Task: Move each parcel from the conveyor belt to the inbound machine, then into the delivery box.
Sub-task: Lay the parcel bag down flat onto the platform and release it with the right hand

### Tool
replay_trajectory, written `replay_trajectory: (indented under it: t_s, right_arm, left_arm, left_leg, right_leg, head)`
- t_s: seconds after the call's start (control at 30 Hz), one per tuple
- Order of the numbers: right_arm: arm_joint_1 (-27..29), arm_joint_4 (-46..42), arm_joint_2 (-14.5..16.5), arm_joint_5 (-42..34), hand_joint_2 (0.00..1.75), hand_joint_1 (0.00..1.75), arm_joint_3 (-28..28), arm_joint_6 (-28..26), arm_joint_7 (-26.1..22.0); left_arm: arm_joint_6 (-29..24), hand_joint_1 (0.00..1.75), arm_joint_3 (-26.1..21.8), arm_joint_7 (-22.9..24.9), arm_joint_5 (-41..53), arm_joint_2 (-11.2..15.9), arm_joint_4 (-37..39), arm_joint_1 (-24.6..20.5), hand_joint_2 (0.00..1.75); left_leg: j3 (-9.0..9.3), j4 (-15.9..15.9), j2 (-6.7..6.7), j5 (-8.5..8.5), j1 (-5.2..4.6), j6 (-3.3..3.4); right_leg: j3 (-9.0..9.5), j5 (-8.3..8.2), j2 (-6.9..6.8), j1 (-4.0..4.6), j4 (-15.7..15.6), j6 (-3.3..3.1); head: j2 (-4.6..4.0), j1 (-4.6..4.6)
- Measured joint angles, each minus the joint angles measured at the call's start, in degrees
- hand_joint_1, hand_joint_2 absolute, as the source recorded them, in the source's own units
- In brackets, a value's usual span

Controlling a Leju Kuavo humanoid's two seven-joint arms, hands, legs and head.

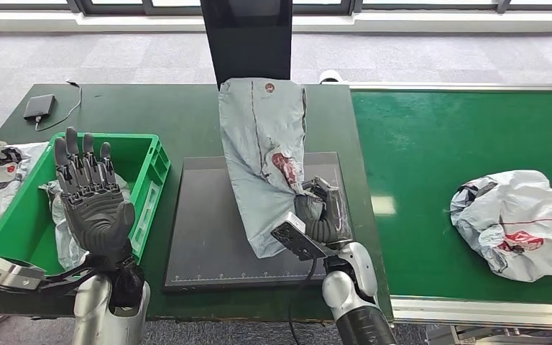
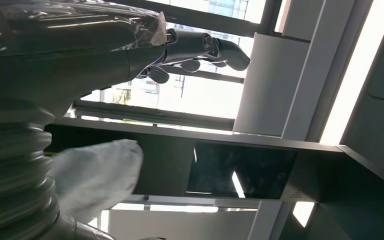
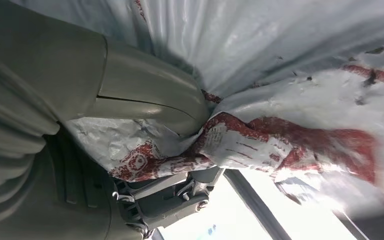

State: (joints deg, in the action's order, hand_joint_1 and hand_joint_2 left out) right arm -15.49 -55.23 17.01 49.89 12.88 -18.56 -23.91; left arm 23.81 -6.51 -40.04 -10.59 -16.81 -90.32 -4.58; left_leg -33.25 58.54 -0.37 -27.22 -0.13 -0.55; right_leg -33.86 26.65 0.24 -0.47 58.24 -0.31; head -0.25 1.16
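Head view: parcel (image 1: 262, 154) in right hand (image 1: 320, 215)

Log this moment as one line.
right hand: grips grey parcel upright over scanner pad | left hand: open, above green crate | belt: one parcel waiting

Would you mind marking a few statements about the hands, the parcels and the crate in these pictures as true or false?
1. The right hand grips the grey parcel above the dark scanning pad. True.
2. The left hand holds a parcel. False: it is raised, fingers spread, holding nothing.
3. A white parcel lies on the green conveyor belt. True.
4. The green crate stands on the conveyor belt. False: it stands on the dark table, left of the pad.
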Motion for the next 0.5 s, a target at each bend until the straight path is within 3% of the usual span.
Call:
replay_trajectory:
  t_s: [0.07, 0.27, 0.3, 0.4, 0.43, 0.5]
  right_arm:
    - [-1.5, 4.21, 0.01, 1.65, 1.75, 1.75, 0.11, 1.48, 4.04]
    - [-4.44, 15.54, 0.07, 3.88, 1.75, 1.75, 0.33, 3.53, 7.09]
    - [-4.74, 16.87, 0.09, 4.43, 1.75, 1.53, 0.48, 3.82, 7.53]
    - [-5.64, 19.97, 0.24, 5.85, 1.75, 0.22, 0.97, 4.59, 8.43]
    - [-5.99, 20.75, 0.3, 6.31, 1.75, 0.0, 1.09, 4.81, 8.62]
    - [-6.64, 21.99, 0.34, 7.21, 1.75, 0.0, 1.33, 5.08, 9.03]
  left_arm:
    - [0.13, 0.0, 0.0, 0.0, 0.01, 0.0, -0.01, -0.01, 1.75]
    - [-0.12, 0.0, 0.0, 0.0, 0.8, 0.0, 0.34, -0.06, 1.75]
    - [-0.16, 0.0, 0.0, 0.0, 0.98, 0.0, 0.48, -0.07, 1.75]
    - [-0.22, 0.0, 0.0, 0.0, 1.62, 0.0, 1.02, -0.12, 1.75]
    - [-0.31, 0.0, 0.0, 0.0, 1.85, 0.0, 1.21, -0.14, 1.75]
    - [-0.56, 0.0, 0.0, 0.0, 2.21, 0.0, 1.56, -0.16, 1.75]
  left_leg:
    - [0.0, 0.0, -0.01, 0.0, 0.0, 0.0]
    - [0.0, 0.01, -0.03, 0.01, 0.0, -0.01]
    - [0.0, 0.01, -0.03, 0.01, 0.0, -0.01]
    - [0.01, 0.01, 0.01, -0.01, 0.0, -0.02]
    - [0.02, 0.01, 0.03, -0.01, 0.0, -0.03]
    - [0.04, 0.01, 0.06, -0.03, 0.0, -0.05]
  right_leg:
    - [0.0, 0.0, -0.01, 0.0, 0.0, 0.0]
    - [0.0, 0.0, -0.02, 0.0, 0.0, 0.0]
    - [-0.01, 0.0, -0.02, 0.0, 0.0, 0.0]
    - [-0.02, 0.0, 0.0, 0.0, 0.0, 0.0]
    - [-0.02, 0.0, 0.01, 0.0, 0.0, 0.0]
    - [-0.02, 0.0, 0.02, 0.0, -0.01, -0.01]
  head:
    - [0.0, 0.0]
    - [0.0, 0.0]
    - [0.0, 0.0]
    - [0.01, 0.0]
    - [0.01, 0.0]
    - [0.0, 0.0]
